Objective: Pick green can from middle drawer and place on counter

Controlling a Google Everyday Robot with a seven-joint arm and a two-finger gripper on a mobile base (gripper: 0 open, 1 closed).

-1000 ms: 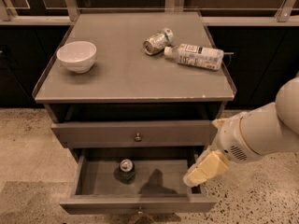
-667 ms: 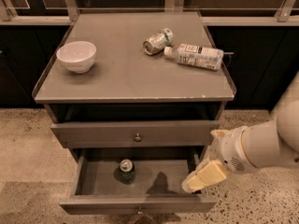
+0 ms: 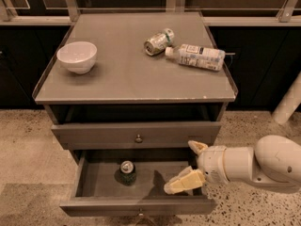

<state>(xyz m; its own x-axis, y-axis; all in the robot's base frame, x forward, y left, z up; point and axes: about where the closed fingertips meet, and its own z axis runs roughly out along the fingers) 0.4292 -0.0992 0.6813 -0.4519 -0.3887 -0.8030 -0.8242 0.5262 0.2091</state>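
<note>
The green can [image 3: 126,172] stands upright in the open middle drawer [image 3: 101,180], left of centre, silver top up. My gripper [image 3: 180,168] hangs over the right part of the drawer, to the right of the can and apart from it. Its pale fingers [image 3: 184,182] are spread and hold nothing. The counter [image 3: 127,79] is the grey cabinet top above.
On the counter are a white bowl [image 3: 77,56] at the left, a paler can [image 3: 158,41] lying on its side, and a plastic bottle [image 3: 197,57] lying at the back right. The drawer above [image 3: 138,135] is shut. The floor around is speckled stone.
My arm has dropped lower and the gripper has moved down and left, over the drawer's right part. The can has not moved.
</note>
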